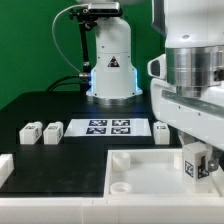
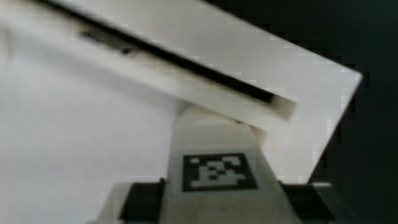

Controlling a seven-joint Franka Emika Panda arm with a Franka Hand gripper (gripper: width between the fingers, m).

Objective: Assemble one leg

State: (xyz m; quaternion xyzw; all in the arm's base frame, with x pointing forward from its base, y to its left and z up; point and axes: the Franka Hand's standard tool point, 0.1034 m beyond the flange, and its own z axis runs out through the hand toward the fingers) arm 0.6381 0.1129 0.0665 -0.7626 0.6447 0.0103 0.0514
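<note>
Gripping leg [image 1: 191,166] upright | gripper [image 1: 196,168] | tag facing camera

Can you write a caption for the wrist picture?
The tool holds a tagged white leg against the corner of the big white tray.

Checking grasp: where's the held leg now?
The leg sits in the gripper at the exterior view's right, over the white tray's right corner.

The leg [image 1: 190,165] sits over the tray [image 1: 135,175] at the exterior view's right. Behind the tray lies the marker board [image 1: 108,127]; two blocks [image 1: 40,131] lie left of it.
</note>
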